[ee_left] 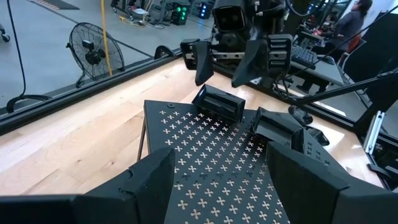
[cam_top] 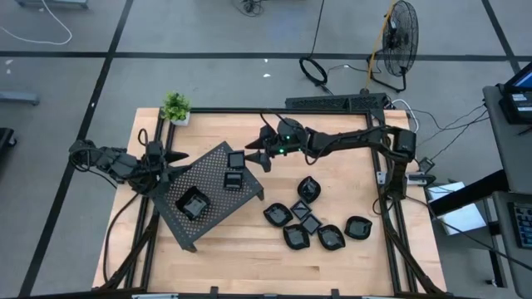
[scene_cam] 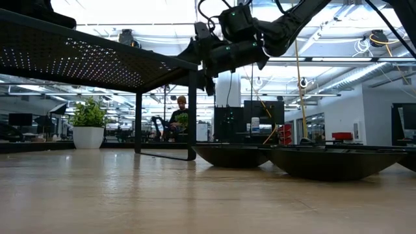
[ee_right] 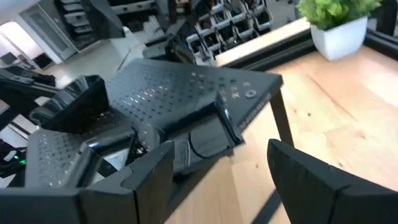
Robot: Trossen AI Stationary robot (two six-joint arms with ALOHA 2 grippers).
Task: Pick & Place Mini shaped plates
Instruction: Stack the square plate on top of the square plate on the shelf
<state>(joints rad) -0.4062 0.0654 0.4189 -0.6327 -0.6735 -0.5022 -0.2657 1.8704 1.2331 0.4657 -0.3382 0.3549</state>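
A dark perforated tray [cam_top: 212,170] stands on legs on the table's left half. It carries three glossy black mini plates: one at its far right corner [cam_top: 236,158], one beside that [cam_top: 233,178], one toward the near side [cam_top: 193,203]. Several more plates [cam_top: 309,224] rest on the wood to the right. My right gripper [cam_top: 256,154] is open, just to the right of the corner plate [ee_left: 217,102]. My left gripper [cam_top: 173,158] is open at the tray's left edge, with the tray [ee_left: 211,149] showing between its fingers.
A potted plant [cam_top: 175,108] sits at the far left corner of the table. Black frame rails [cam_top: 391,208] run along the table's sides. Bare wood lies in front of the tray and the plate cluster. A person [scene_cam: 179,114] stands in the room beyond.
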